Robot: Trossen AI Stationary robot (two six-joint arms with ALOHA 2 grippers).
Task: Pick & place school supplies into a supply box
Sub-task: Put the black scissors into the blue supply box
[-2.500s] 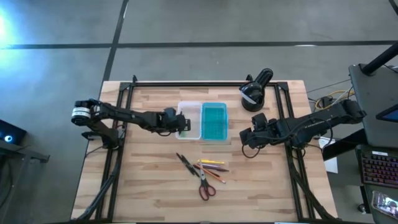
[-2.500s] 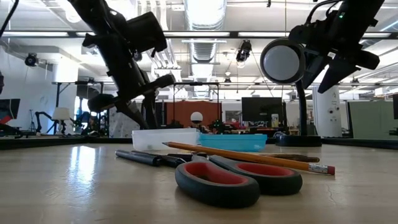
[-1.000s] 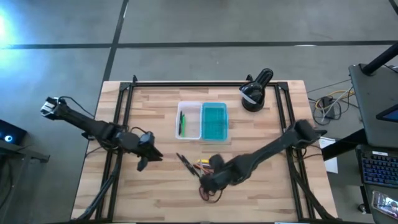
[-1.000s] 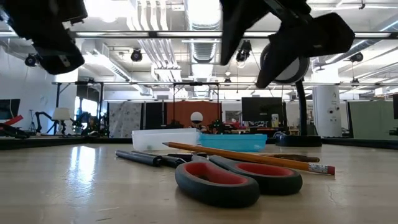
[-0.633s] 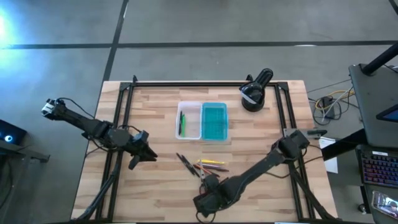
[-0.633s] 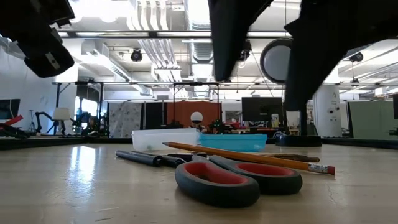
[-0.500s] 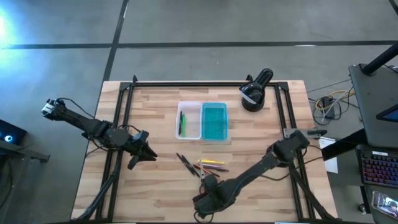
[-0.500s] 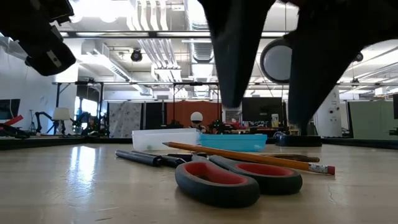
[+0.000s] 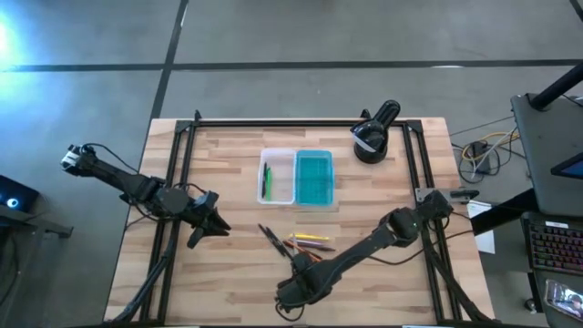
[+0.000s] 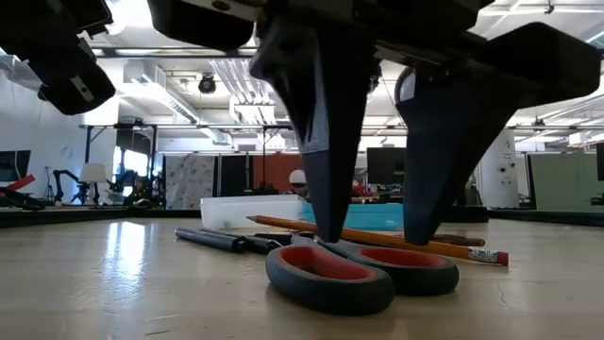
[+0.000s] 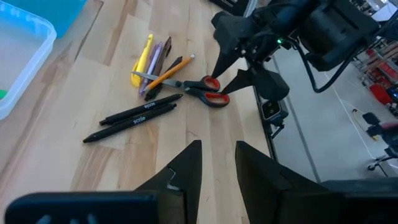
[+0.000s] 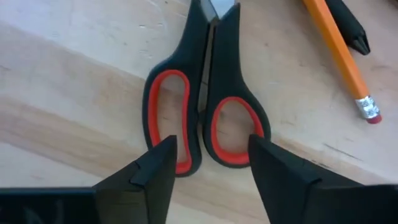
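The red-handled scissors (image 12: 202,124) lie flat near the table's near edge (image 10: 330,274). My right gripper (image 12: 211,168) is open and points down over them, one finger beside each handle loop. In the high view the gripper (image 9: 293,290) hides most of the scissors. Dark pens (image 9: 271,239) and pencils (image 9: 311,241) lie just beyond them. The supply box (image 9: 298,178) lies open, with a green marker (image 9: 267,180) in its clear tray. My left gripper (image 11: 217,168) is open and hangs in the air over the table's left side (image 9: 209,230). My right gripper comes at the scissors' handle end (image 12: 186,162) from above, with its fingers (image 10: 330,217) astride the two loops. Whether the fingertips touch the handles, I cannot tell. The scissors lie flat on the table.
A black round device (image 9: 372,137) stands at the far right corner. Black frame rails (image 9: 173,182) run along the table's left and right sides. An orange pencil (image 10: 377,236) lies just behind the scissors. Bare wood lies between the box and my left gripper.
My right gripper has moved toward the near edge, past the pencils, and come down until its open fingers straddle the scissors' handles. My left gripper has moved up and well away from the clear tray, toward the left and near edges. The supplies on the table have stayed where they were.
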